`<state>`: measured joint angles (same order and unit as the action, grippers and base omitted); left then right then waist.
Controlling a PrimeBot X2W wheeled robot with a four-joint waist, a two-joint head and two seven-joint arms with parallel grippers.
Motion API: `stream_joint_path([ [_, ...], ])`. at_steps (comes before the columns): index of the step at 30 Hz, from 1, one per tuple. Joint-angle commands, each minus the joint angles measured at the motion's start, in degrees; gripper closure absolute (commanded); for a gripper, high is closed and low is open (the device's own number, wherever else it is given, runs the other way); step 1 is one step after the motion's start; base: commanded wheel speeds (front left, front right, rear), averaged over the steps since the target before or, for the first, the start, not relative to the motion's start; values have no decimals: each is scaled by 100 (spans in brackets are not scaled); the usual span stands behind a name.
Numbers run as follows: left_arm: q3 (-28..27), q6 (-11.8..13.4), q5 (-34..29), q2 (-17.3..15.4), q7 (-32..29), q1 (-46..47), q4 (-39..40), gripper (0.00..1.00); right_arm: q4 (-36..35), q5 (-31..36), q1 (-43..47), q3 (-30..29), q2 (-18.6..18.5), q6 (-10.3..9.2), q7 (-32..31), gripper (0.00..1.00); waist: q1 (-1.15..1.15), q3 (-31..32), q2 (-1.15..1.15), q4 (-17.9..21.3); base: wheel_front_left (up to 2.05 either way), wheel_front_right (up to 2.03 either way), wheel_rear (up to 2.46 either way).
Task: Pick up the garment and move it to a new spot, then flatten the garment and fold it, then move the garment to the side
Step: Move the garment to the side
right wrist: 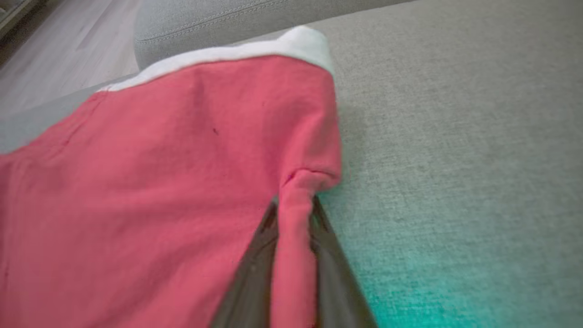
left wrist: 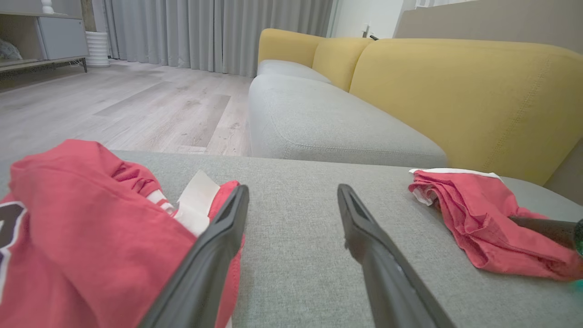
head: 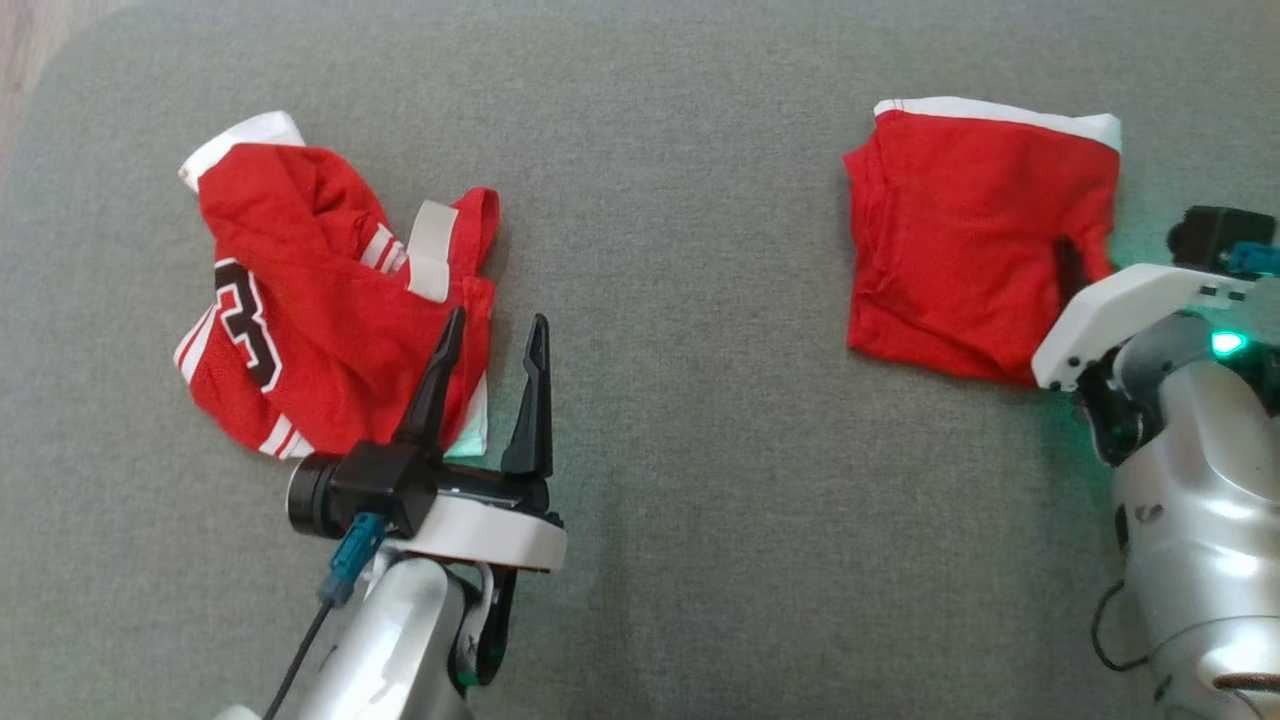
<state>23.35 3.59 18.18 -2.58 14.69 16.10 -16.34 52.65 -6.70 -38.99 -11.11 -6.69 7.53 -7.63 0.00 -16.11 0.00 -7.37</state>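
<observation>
Pinching a raised ridge of cloth, your right gripper (right wrist: 294,207) stands clamped on the folded red garment (head: 960,230), with one dark finger on each side of the fold. That garment lies at the upper right of the head view on the grey sofa cushion (head: 680,450). Its white band runs along the top edge, and the grip sits at its lower right corner. So the whole bundle lies up and to the left of the fingers, and any pull will drag it by that one corner. I judge this to be the move-aside step, and the right arm is plainly the nearer one.

Your left gripper (head: 498,318) hangs with its fingers spread apart and holding nothing, just beside the crumpled red jersey (head: 300,300) at the left of that view, well apart from the folded piece. Lift before you slide, or the layers may peel open.
</observation>
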Motion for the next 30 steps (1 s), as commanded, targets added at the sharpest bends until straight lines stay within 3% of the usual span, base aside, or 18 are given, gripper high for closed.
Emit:
stream_joint_path([
  [1, -205, 46, 5, -30, 30, 152, 144, 0, 52, -63, -40, 305, -19, -4, 14, 100, 0, 58, 0, 50, 0, 0, 0],
  [8, -283, 59, -21, -30, 30, 97, 158, 0, -21, 27, -116, 1189, -553, -4, 418, 100, 0, 224, 0, 264, 0, 0, 0],
  [14, -372, 59, -44, -30, 31, 82, 223, 0, -230, -83, 71, 1908, -1584, -4, 398, 100, 0, 204, 0, 410, 0, 0, 0],
  [15, -372, 59, -44, -30, 31, 82, 223, 0, -230, -83, 71, 1908, -1584, -4, 398, 100, 0, 204, 0, 410, 0, 0, 0],
  [18, -387, 52, -59, -30, 31, 117, 270, 0, -288, -32, 183, 2141, -2279, -4, 392, 100, 0, 101, 0, 424, 0, 0, 0],
  [24, -396, 18, -73, -30, 31, 217, 324, 0, -95, 99, 212, 2146, -3372, -4, 518, 100, 0, -138, 0, 346, 0, 0, 0],
  [30, -430, -12, -108, -30, 31, 286, 325, 0, 146, 255, 5, 1884, -3714, -4, 767, 100, 0, -325, 0, 271, 0, 0, 0],
])
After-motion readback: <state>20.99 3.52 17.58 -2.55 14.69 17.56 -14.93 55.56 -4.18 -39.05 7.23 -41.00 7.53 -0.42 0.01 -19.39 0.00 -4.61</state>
